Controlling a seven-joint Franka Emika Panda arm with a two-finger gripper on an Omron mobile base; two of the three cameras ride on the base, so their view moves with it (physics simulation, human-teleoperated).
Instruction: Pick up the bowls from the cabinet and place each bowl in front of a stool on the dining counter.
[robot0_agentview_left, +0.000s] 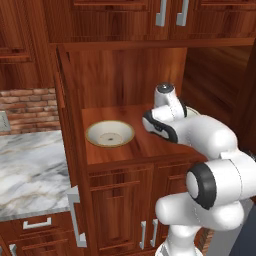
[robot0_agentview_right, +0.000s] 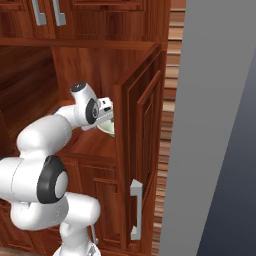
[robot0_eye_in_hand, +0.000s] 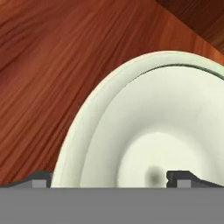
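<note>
Inside the cabinet (robot0_agentview_left: 120, 80), one bowl (robot0_agentview_left: 110, 133) lies on the shelf (robot0_agentview_left: 125, 150) near its left front corner. The second bowl (robot0_eye_in_hand: 153, 127) lies toward the shelf's right side, directly under the gripper (robot0_eye_in_hand: 109, 177). The jaws stand spread wide, one fingertip (robot0_eye_in_hand: 41, 178) outside the rim and the other above the bowl's centre, pinching nothing.
</note>
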